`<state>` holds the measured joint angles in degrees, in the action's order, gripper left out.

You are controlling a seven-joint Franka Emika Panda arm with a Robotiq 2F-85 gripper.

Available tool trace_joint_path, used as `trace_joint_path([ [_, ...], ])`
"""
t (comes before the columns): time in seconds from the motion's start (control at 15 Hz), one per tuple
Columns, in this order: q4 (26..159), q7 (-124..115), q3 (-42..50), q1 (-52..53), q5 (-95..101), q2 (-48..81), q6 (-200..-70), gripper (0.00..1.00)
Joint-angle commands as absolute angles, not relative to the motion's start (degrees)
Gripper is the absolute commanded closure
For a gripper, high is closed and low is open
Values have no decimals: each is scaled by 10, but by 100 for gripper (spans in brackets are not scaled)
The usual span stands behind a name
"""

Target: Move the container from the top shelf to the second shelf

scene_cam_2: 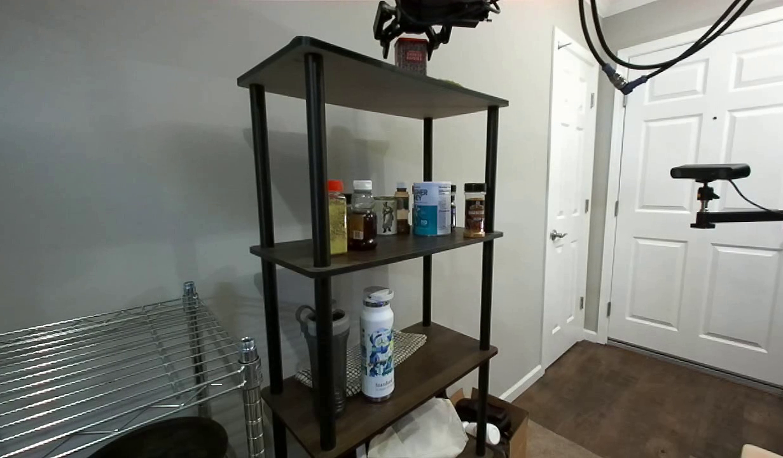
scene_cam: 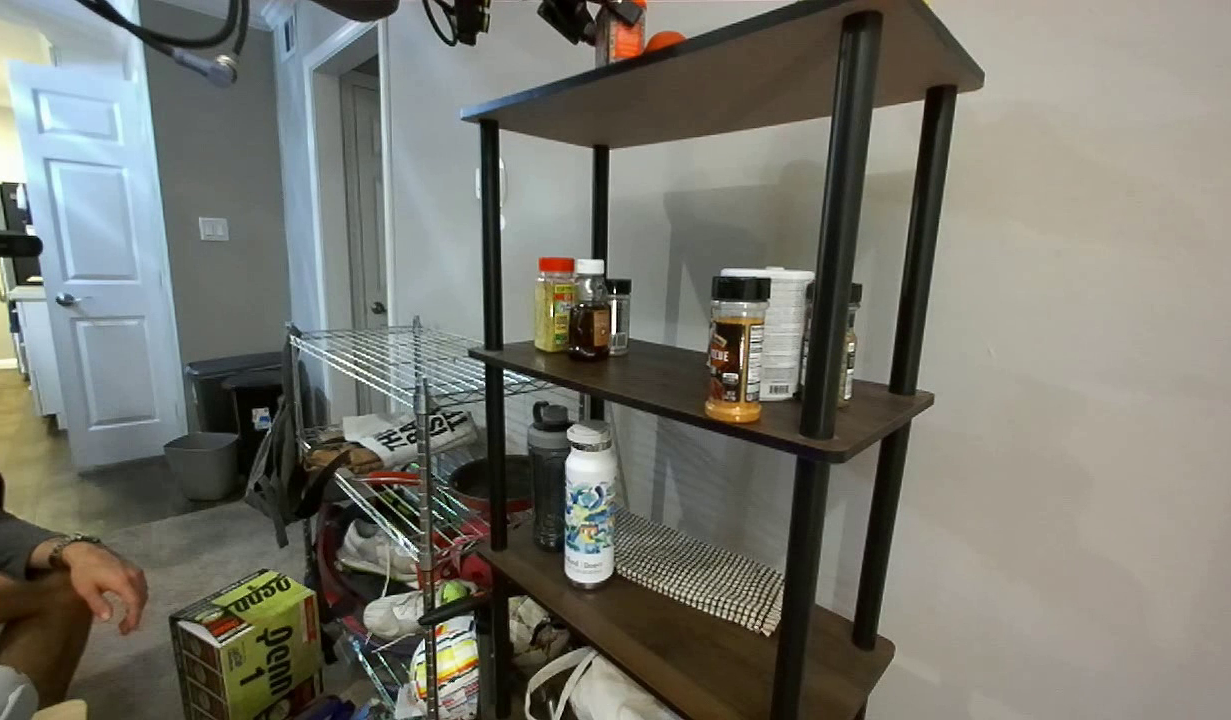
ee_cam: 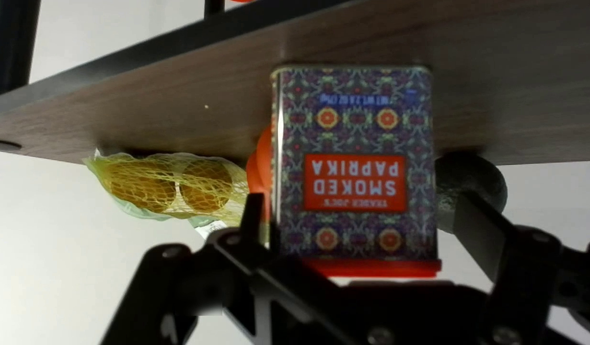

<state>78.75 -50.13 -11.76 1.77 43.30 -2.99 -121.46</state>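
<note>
The container is a patterned tin with a red lid and a red "Smoked Paprika" label (ee_cam: pixel 357 132). It stands upright on the top shelf (ee_cam: pixel 179 103) and shows in both exterior views (scene_cam: pixel 627 42) (scene_cam_2: pixel 411 57). The wrist view is upside down. My open gripper (ee_cam: pixel 361 203) comes from above with its fingers on either side of the tin's lid end (scene_cam_2: pixel 409 52). One finger is close to the tin's side; whether it touches I cannot tell. A clear gap separates the other finger from it. The top shelf (scene_cam: pixel 655 368) is the dark board under the tin, also visible here (scene_cam_2: pixel 391 250).
On the top shelf an orange round thing (ee_cam: pixel 260 165), a yellow net bag (ee_cam: pixel 170 184) and a dark round fruit (ee_cam: pixel 474 184) lie behind the tin. The second shelf holds jars, a barbecue shaker (scene_cam: pixel 737 350) and a tub (scene_cam_2: pixel 432 208). Black posts (scene_cam: pixel 843 230) stand at the corners.
</note>
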Motion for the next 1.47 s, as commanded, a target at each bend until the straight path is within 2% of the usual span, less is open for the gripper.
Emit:
trace_joint_path([
  [0.0,794,-510,-119,18,446,-41,-1213,0],
  [0.13,797,-508,-119,18,446,-45,-1216,0],
  [0.2,799,-509,-119,18,444,-48,-1217,25],
  [0.27,800,-509,-119,18,445,-50,-1216,27],
  [0.53,802,-510,-121,18,445,-56,-1214,52],
  [1.4,790,-493,-146,26,444,-118,-1191,52],
])
